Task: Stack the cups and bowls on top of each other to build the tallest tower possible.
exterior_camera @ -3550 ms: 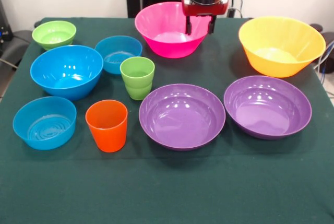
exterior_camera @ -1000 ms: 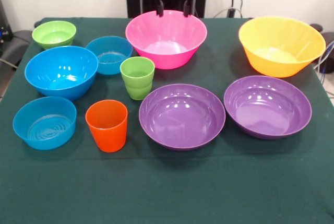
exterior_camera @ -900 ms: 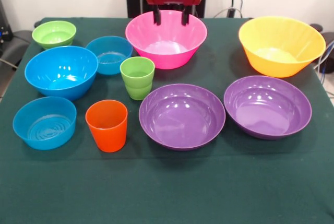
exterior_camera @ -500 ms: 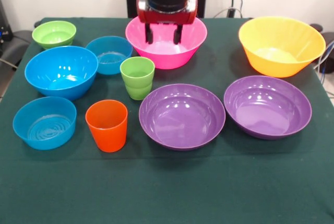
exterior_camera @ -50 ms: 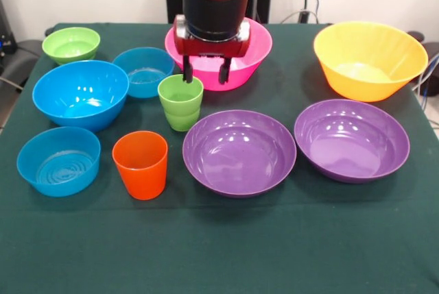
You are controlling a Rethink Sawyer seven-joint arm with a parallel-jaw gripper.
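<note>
Green cup (exterior_camera @ -50 ms: 180,102), just below open fingers (exterior_camera @ -50 ms: 187,72)

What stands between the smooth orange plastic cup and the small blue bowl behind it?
In the front view, the ridged light green plastic cup stands roughly between them, offset slightly right.

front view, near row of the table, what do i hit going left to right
small blue bowl → orange cup → nearer purple bowl → right purple bowl
</note>
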